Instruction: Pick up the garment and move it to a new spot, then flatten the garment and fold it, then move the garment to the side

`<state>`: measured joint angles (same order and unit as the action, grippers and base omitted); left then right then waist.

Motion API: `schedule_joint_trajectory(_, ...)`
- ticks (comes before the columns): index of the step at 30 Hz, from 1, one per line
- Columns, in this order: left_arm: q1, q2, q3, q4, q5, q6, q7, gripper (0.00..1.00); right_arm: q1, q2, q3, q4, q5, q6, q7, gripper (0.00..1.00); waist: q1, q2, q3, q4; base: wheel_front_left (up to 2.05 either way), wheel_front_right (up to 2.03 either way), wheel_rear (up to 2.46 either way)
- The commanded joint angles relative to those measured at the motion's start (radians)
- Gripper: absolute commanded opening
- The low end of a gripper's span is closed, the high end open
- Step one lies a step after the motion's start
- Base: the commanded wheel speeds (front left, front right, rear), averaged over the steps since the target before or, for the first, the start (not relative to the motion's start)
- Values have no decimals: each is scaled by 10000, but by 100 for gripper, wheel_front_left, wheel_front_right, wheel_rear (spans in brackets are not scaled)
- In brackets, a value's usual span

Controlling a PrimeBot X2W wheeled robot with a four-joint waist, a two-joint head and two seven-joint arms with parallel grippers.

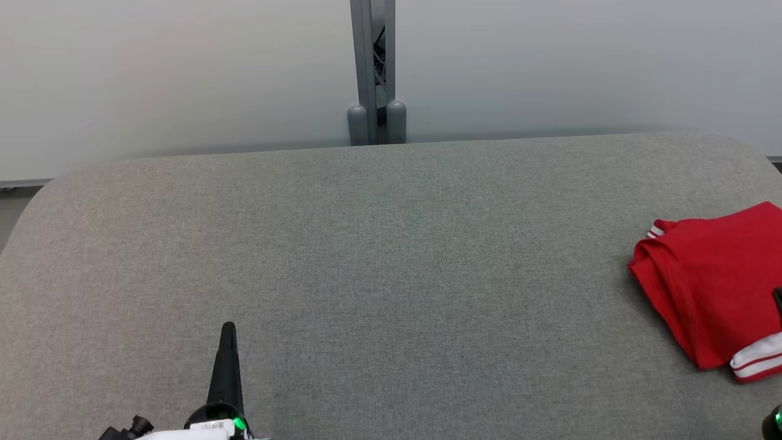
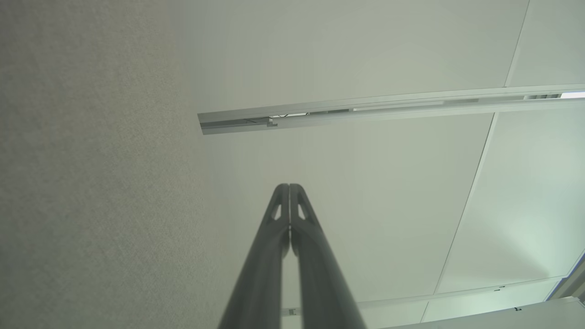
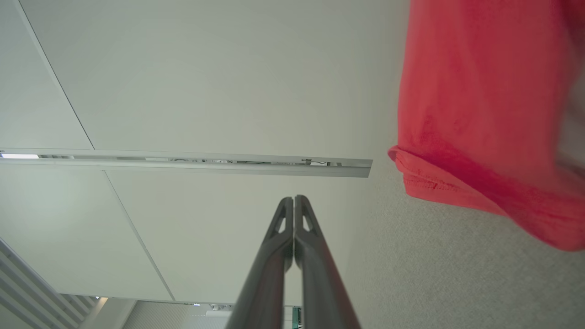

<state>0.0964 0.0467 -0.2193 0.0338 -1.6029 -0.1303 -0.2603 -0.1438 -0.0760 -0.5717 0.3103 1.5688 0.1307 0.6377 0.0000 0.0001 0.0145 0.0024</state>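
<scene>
Holding the left claw (image 1: pixel 228 330) fully closed, its two dark fingers (image 2: pixel 272 256) pressed together tip to tip and gripping nothing. Hovering it low by the near edge of the grey padded table (image 1: pixel 391 244), toward the near-left corner, and pointing it at the far edge. Holding the right claw (image 3: pixel 294 199) closed in the same way, fingers (image 3: pixel 313 265) meeting along their length with nothing pinched between them. Setting it at the right edge, up above the red garment (image 1: pixel 712 275) yet apart from it in the right wrist view, with a strip of grey weave lying between fingertips and cloth. Keeping both claws clear above the table. Leaving the red garment folded into a compact bundle against the right edge, closer to the near-right corner than the far one and partly running out of the head view. Showing white-striped trim (image 1: pixel 757 360) at the bundle's near side and again at its far-left corner, plus a stitched hem (image 3: pixel 429 183) along the fold nearest the right claw. Facing, beyond the far edge, a grey metal post (image 1: pixel 372 67) with two rounded feet, rising against a pale wall (image 1: pixel 183 61).
</scene>
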Motion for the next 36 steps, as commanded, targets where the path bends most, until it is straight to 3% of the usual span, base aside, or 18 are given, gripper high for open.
schedule_joint_trajectory(1, 85, 28, 37, -36, 2, -50, -32, 0, -54, -61, -16, 15, 45, 0, 61, 0, 0, -1, 0, 0, 0, 0, 0)
schedule_joint_trajectory(36, 85, 29, 38, -37, 1, -50, -32, 0, -55, -59, -19, 15, 41, 0, 65, 0, 0, -1, 0, 1, 0, 0, 0)
